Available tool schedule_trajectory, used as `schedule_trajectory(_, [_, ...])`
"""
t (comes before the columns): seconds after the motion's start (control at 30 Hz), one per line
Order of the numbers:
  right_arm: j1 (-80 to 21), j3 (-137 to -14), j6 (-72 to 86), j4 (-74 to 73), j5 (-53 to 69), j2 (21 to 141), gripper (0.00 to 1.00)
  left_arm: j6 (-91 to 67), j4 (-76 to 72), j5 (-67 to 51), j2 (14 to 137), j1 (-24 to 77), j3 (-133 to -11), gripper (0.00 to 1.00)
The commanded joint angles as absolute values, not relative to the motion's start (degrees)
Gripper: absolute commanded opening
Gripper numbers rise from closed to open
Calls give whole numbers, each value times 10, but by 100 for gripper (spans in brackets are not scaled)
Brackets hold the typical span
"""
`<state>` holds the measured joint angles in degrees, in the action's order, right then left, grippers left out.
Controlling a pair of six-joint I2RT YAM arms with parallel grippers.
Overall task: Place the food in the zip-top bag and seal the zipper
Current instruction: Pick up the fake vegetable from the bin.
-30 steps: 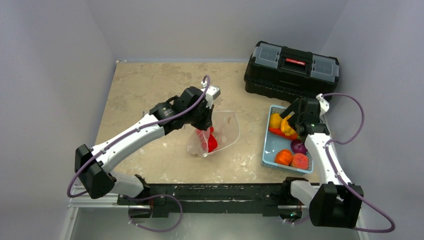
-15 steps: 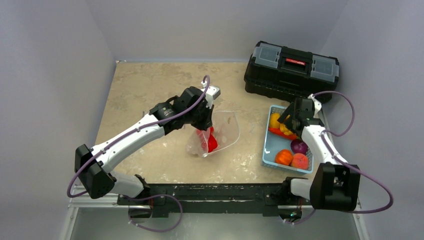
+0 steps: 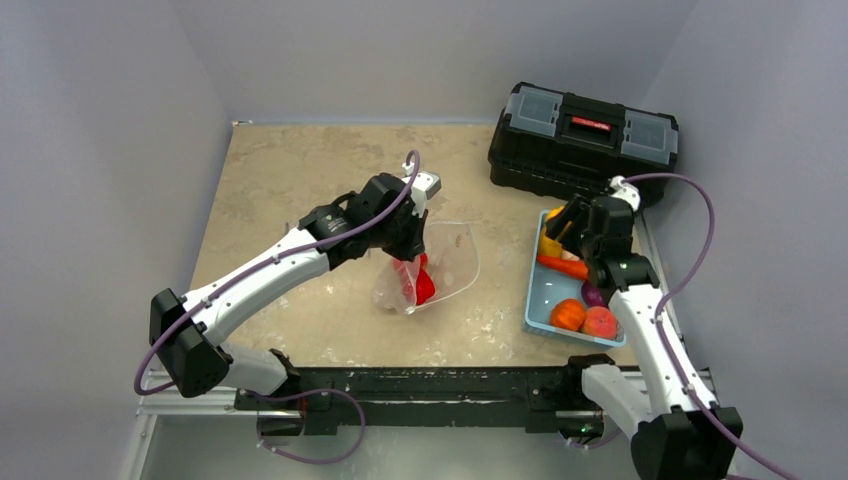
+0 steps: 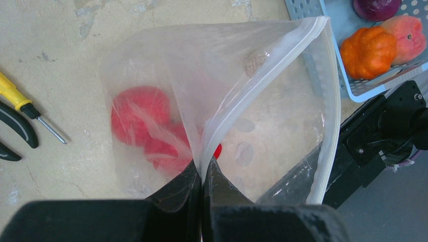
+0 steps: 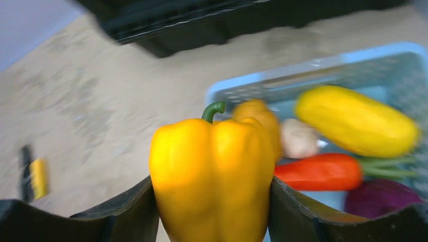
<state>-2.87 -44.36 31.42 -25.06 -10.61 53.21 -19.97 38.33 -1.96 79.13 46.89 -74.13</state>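
Note:
The clear zip-top bag [image 3: 447,262] lies mid-table with red food [image 4: 141,121] inside it. My left gripper [image 4: 203,169] is shut on the bag's mouth edge, pinching the zipper [image 4: 262,80] strip and holding the mouth open. My right gripper [image 5: 212,201] is shut on a yellow bell pepper [image 5: 214,176] and holds it above the left end of the blue tray [image 3: 545,300]. In the tray lie a yellow squash [image 5: 353,118], an orange carrot [image 5: 320,171], a purple onion [image 5: 378,199], an orange pumpkin [image 3: 567,314] and a peach [image 3: 600,322].
A black toolbox [image 3: 582,130] stands at the back right, just beyond the tray. A yellow-handled screwdriver [image 4: 20,101] and black pliers [image 4: 17,131] lie on the table beside the bag, under my left arm.
My right gripper has lifted the yellow pepper out of the tray and swung it up and left. The left gripper and the bag have not moved.

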Motion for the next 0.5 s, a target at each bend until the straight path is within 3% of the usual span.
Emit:
schedule_trajectory(0.0, [-117, -485, 304, -202, 34, 506, 6, -203, 369, -21, 789, 469, -749, 0])
schedule_trajectory(0.33, [-229, -491, 340, -64, 260, 461, 9, -204, 375, -8, 793, 469, -751, 0])
schedule_trajectory(0.47, [-299, -497, 337, -45, 258, 485, 16, -204, 376, -8, 798, 468, -754, 0])
